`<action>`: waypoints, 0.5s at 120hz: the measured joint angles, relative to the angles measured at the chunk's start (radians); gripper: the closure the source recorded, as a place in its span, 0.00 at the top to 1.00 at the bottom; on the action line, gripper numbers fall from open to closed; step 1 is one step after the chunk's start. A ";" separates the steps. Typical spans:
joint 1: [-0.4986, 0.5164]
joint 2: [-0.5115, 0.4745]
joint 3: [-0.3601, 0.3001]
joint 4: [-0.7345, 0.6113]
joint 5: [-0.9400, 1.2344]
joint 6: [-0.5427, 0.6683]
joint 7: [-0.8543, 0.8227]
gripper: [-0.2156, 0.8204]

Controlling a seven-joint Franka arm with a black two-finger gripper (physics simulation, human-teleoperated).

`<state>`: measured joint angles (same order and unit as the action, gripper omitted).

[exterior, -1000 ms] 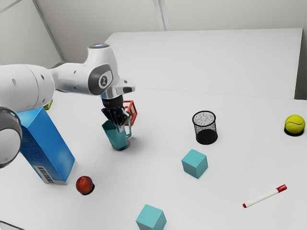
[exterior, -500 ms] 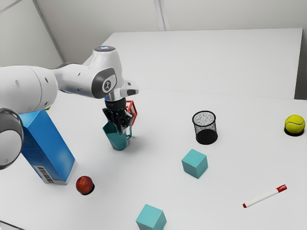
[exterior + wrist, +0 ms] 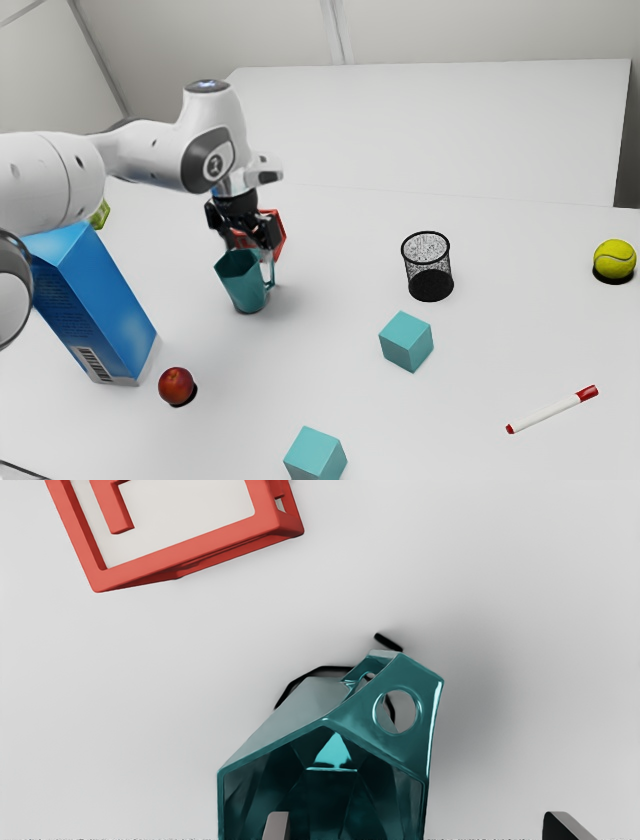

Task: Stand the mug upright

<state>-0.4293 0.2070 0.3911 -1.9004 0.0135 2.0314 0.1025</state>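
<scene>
The teal mug (image 3: 243, 281) stands upright on the table, its mouth facing up and its handle toward the exterior view's right. Above its rim is my gripper (image 3: 248, 243), with its fingers spread wide. From the hand's camera I look down into the mug (image 3: 325, 790), whose dark interior and holed handle are visible. My gripper (image 3: 419, 826) is open there: one fingertip overlaps the mug's mouth, the other is out beyond the handle side. The mug's near part is cut off.
A red open-framed block (image 3: 275, 232) is close behind the mug. Around them are a blue box (image 3: 100, 305), a red fruit (image 3: 176, 385), teal cubes (image 3: 406, 341) (image 3: 315, 458), a black mesh cup (image 3: 428, 268), a marker (image 3: 552, 409) and a tennis ball (image 3: 614, 260).
My hand has risen slightly from the mug and its fingers have spread apart. Compared with the oldest picture, the mug sits a touch lower, the dark patch under its base now gone.
</scene>
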 joint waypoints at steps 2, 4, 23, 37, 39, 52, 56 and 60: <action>0.000 -0.005 0.000 0.000 0.000 -0.001 0.000 0.74; 0.001 -0.010 0.000 0.001 0.000 -0.001 0.000 0.74; 0.010 -0.058 0.000 0.055 0.007 -0.032 0.001 0.77; 0.016 -0.094 0.000 0.143 0.047 -0.099 0.002 0.78; 0.017 -0.099 0.000 0.156 0.054 -0.110 0.002 0.78; 0.016 -0.128 0.000 0.207 0.081 -0.168 0.003 0.78; 0.016 -0.135 0.000 0.217 0.086 -0.182 0.003 0.79; 0.017 -0.138 0.000 0.234 0.090 -0.198 0.003 0.79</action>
<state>-0.4127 0.0687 0.3912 -1.6660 0.1040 1.8338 0.1051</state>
